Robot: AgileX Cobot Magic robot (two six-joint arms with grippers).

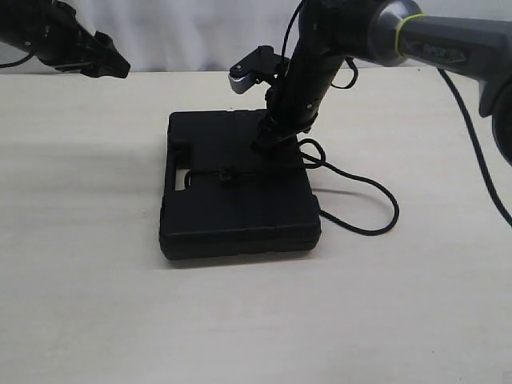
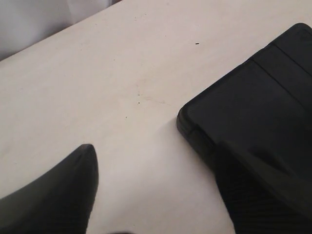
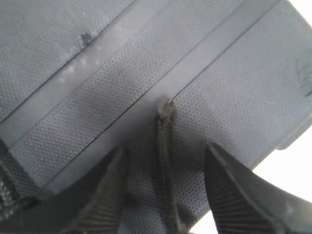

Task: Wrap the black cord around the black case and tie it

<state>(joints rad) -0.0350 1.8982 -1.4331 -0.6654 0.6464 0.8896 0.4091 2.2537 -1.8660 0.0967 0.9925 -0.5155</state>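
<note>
Two arms are in the room, but only one is at the work. The flat black textured plastic case (image 1: 240,200) lies in the middle of the pale counter (image 1: 80,304). The right tool (image 1: 268,142) is pressed down onto the case's far right corner. Its wrist view shows the fingers (image 3: 229,185) spread, with the frayed tip of the long matte black braided cord (image 1: 364,232) lying loose between them on the lid, not pinched. One strand crosses the lid from the handle cutout at the left. The slack curls off the right edge in an open loop on the counter. I can't tell whether any cord passes underneath. The left tool (image 1: 112,64) hangs released, far left, well apart from the case. I'd say the wrapping is barely begun: the turns and the whole knot are left to do.
</note>
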